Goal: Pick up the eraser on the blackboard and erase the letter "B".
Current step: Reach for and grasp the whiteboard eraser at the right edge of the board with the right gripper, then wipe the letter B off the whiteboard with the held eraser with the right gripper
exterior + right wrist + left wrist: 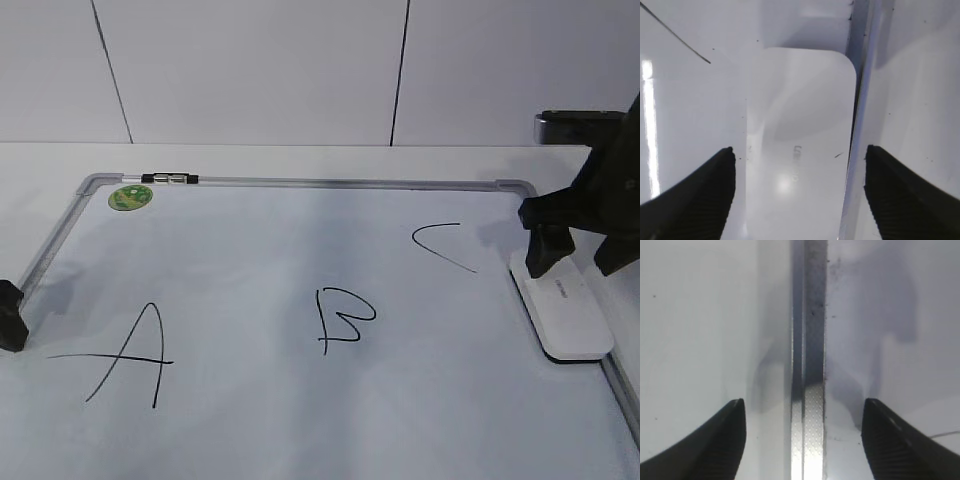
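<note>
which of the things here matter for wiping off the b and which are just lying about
For the job:
eraser
letter "B"
blackboard
right claw, open over the eraser

Just lying about:
letter "A"
letter "C"
green sticker
marker

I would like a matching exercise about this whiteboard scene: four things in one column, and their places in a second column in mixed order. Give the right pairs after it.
Things:
1. eraser
2. letter "B"
3. green sticker
4. left tool

Places:
a. far left corner of the blackboard
b. over the board's left frame edge, open
c. along the board's right edge, under the open right tool
d. middle of the board, between the "A" and the "C"

Pairs: 1-c, 2-d, 3-a, 4-b
</note>
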Robot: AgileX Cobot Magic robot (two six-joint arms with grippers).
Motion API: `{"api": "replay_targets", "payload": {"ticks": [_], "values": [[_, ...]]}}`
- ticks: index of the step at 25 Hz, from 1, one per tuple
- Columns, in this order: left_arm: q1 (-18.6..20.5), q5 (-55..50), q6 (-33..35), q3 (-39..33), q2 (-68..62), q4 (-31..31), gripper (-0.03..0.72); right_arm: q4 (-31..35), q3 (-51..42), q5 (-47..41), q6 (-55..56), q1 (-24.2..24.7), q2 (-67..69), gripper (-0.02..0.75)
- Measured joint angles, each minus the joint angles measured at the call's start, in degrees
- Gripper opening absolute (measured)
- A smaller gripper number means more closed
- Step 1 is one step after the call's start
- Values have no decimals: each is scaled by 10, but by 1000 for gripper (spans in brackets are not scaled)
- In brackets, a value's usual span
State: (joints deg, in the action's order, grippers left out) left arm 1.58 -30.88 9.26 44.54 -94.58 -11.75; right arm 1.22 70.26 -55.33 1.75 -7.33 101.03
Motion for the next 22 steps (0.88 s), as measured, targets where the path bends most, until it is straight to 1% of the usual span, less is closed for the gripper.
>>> {"api": "replay_targets", "payload": {"ticks": [10,16,22], "values": [[0,5,0,3,-12,-2,541,0,1,4,-1,0,19,629],[0,5,0,4,-12,-3,540,1,3,13,-36,0,28,629],[0,5,0,4,-12,-4,540,26,11,20,-42,0,35,629]]}}
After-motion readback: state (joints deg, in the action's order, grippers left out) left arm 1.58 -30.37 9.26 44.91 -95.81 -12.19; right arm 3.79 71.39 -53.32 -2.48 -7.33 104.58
